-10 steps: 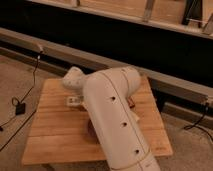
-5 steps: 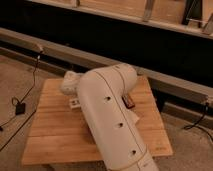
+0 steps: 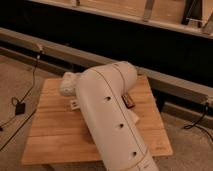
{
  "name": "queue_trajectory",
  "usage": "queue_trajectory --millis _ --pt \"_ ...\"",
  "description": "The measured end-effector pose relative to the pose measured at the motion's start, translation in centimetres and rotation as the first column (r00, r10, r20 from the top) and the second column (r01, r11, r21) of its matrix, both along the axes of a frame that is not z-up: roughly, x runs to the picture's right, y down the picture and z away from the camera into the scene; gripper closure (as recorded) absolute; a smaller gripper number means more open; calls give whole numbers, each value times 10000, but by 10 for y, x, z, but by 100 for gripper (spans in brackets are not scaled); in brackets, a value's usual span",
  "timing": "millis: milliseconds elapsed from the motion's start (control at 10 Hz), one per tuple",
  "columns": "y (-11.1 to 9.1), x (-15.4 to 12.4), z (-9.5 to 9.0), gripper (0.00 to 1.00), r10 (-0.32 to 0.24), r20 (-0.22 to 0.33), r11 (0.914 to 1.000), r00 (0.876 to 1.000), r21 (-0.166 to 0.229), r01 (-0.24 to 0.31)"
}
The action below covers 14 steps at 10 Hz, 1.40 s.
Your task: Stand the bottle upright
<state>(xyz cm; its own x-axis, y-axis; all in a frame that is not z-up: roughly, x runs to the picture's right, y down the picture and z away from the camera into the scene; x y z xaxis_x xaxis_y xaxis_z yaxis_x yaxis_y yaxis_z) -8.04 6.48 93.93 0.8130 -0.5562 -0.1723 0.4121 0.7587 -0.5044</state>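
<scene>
Camera view. A pale wooden tabletop of joined planks stands on a speckled floor, in front of a long grey rail that runs across the frame, with dark space behind it.

The white arm enters from the lower edge and lies diagonally over the middle of the tabletop, covering much of it. It bends at a rounded elbow near the rear right and reaches back toward the rear left.

The pincer is at that rear-left end, low over the planks and turned away from the camera behind its rounded wrist housing. Whether it is spread, pressed together or pinching anything cannot be told.

A small pale thing, part of the robot's own hand, shows just below the wrist housing, against the arm's left edge and on or close to the planks. Only a part of it is exposed. Whether the bottle is upright or lying, and whether the pincer touches it, cannot be told.

A small dark item lies on the tabletop just beside the arm's other edge, near the elbow; what it is cannot be made out.

On the floor at left, a black cable runs from the rail down past a small black box. A second cable hangs at the right.
</scene>
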Motion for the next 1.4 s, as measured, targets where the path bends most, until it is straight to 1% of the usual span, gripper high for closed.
queue_trajectory --millis 200,300,400,700,1400 --pt "-16 1 -7 53 -293 -162 9988 9994 375 299" --pt "-24 2 -11 42 -431 -262 9974 9987 564 445" --pt "-26 2 -14 39 -513 -312 9966 9982 634 532" --pt "-18 0 -16 38 -743 -395 9952 9964 600 766" --pt "0 -5 -14 38 -906 -405 9951 9951 359 920"
